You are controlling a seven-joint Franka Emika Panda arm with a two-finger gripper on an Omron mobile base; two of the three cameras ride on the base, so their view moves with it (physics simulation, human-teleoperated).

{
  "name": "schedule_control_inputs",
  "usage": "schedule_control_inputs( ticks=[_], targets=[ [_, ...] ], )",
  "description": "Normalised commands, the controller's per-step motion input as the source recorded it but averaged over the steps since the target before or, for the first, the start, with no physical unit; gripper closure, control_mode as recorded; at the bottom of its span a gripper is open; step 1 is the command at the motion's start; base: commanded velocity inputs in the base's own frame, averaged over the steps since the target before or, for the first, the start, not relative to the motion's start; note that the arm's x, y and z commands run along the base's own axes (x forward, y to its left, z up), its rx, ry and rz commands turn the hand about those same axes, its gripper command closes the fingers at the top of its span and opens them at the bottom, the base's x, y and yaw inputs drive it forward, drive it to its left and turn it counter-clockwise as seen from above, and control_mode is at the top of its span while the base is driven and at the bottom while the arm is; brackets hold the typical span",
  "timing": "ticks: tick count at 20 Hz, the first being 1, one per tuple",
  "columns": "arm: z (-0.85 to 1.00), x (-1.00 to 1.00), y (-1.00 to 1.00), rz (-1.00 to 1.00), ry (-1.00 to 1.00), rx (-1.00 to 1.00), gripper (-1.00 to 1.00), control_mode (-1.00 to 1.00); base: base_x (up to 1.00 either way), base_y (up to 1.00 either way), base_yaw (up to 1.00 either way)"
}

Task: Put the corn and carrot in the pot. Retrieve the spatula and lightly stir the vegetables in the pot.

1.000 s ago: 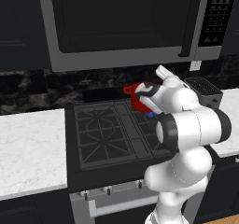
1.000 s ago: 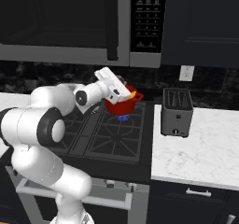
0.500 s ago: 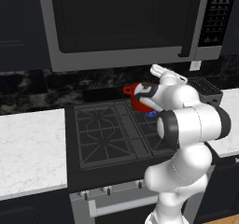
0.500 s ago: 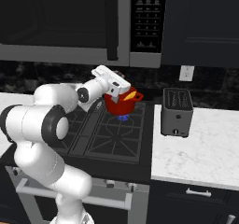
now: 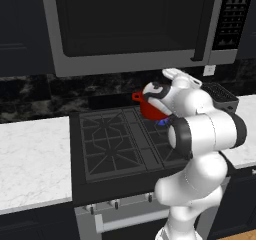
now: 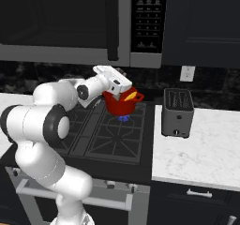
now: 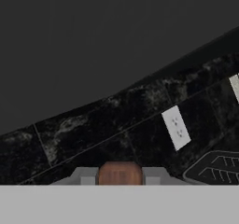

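The pot [image 6: 121,105], small, red and round, stands on the rear right burner of the black stove [image 5: 115,149], over a small blue flame, with one loop handle jutting toward the left in the left base view. Above it hangs the large microwave [image 5: 135,26], its dark door and control panel spanning the upper part of both base views, and behind runs a black marbled backsplash [image 7: 116,120] carrying a white wall outlet [image 6: 187,73]. White marble counter [image 6: 197,149] flanks the stove on each side; on the right stretch sits a dark grey toaster [image 6: 177,112], just beside the stove's edge and apart from the pot. The white arm [image 6: 42,125] reaches across the cooktop, and its gripper [image 6: 123,85] is held right at the pot's near rim in the right base view, the hand tilted toward the wall. In the hand view a reddish-brown spatula [image 7: 120,173] end shows clamped between the two fingers [image 7: 86,175], which are drawn in against it on either side. Smallest of all, the vegetables [image 6: 132,96] appear as yellow-orange pieces inside the pot, rising just above its far rim on the side toward the toaster.
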Motion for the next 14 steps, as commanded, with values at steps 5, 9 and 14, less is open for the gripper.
schedule_control_inputs(
  ticks=[5, 9, 14],
  targets=[
    [-0.08, 0.47, 0.23, -0.07, -0.05, 0.0, 1.0, -1.0, 0.0, 0.0, 0.0],
    [-0.29, 0.63, 0.26, -0.08, -0.03, 0.0, 1.0, -1.0, 0.0, 0.0, 0.0],
    [-0.55, 0.55, 0.29, -0.06, -0.07, -0.02, 1.0, -1.0, 0.0, 0.0, 0.0]
  ],
)
